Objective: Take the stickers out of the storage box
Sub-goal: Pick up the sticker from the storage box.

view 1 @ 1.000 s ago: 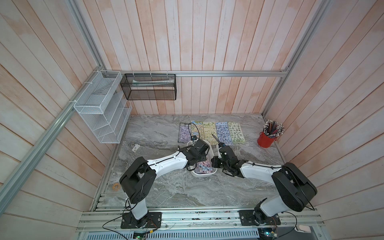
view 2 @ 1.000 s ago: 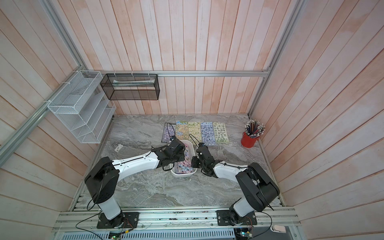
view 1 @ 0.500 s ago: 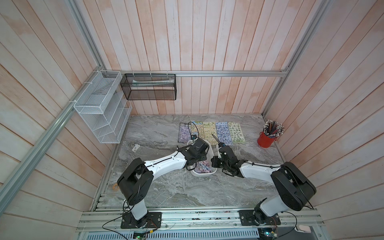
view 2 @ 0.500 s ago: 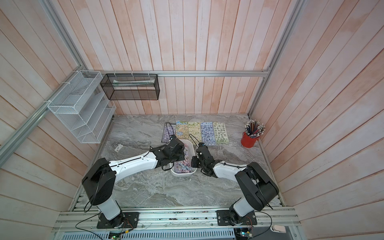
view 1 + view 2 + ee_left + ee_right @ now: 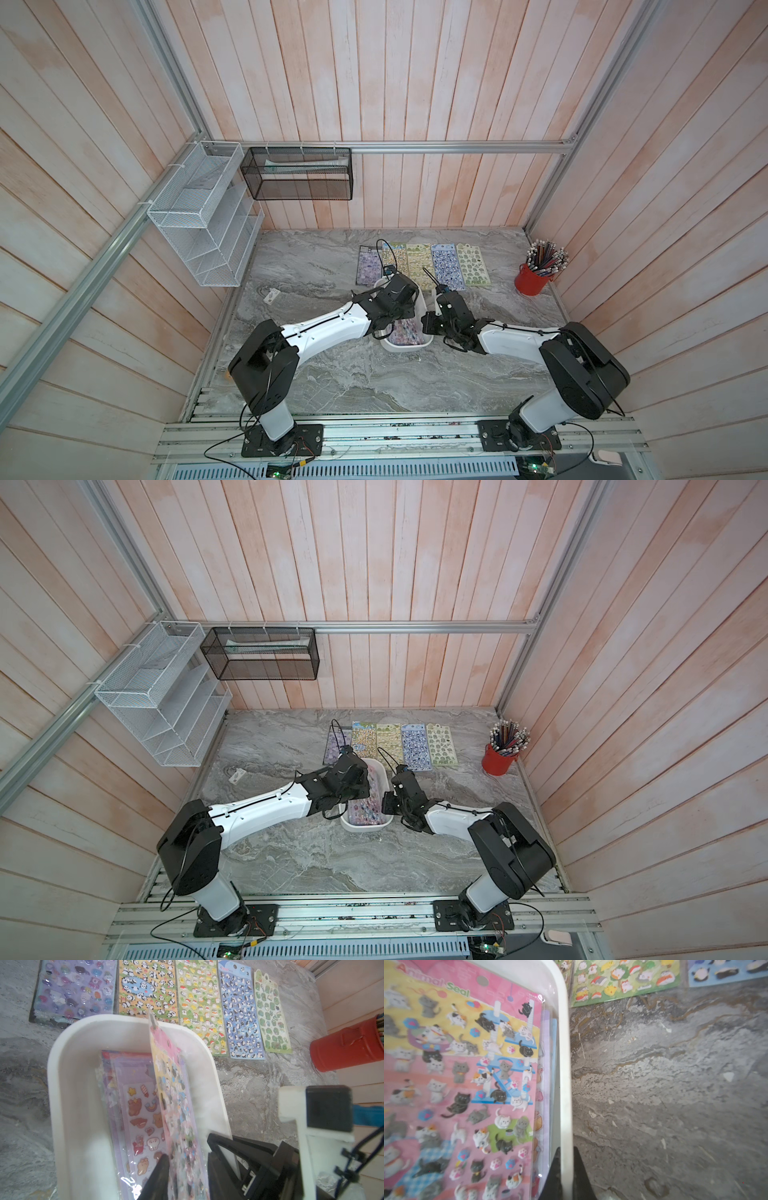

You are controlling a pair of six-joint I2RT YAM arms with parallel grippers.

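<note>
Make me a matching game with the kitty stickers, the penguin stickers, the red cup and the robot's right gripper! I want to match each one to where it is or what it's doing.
Things:
1. kitty sticker sheet
2. penguin sticker sheet
3. red cup
4. right gripper

Places or states:
A. holds pencils
B. closed on the rim of the white box
C. lying flat on the table, outside the box
D. in the white box, on top of other sheets

Pairs: 1-D, 2-C, 3-A, 4-B
</note>
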